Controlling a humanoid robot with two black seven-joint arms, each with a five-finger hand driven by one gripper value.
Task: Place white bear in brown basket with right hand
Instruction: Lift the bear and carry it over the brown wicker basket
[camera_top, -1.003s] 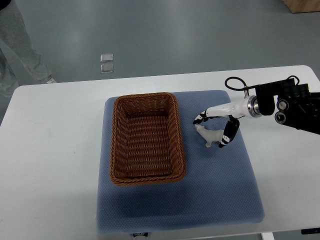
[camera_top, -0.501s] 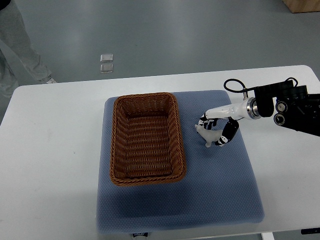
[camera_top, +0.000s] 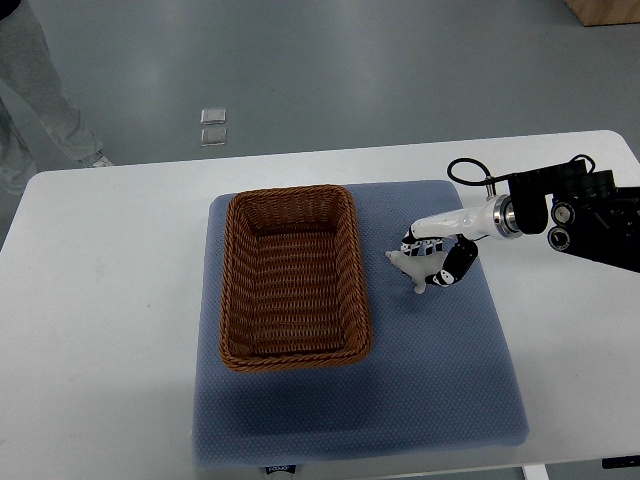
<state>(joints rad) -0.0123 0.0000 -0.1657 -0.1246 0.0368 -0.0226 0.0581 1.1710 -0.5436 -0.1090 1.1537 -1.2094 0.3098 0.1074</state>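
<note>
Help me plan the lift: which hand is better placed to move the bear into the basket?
Right. The right hand is already closed around the white bear, just right of the basket on the blue mat. The left arm is out of view.

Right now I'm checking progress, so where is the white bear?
In the top view, the white bear sits on the blue mat just right of the brown basket, with the right hand closed around it.
</note>
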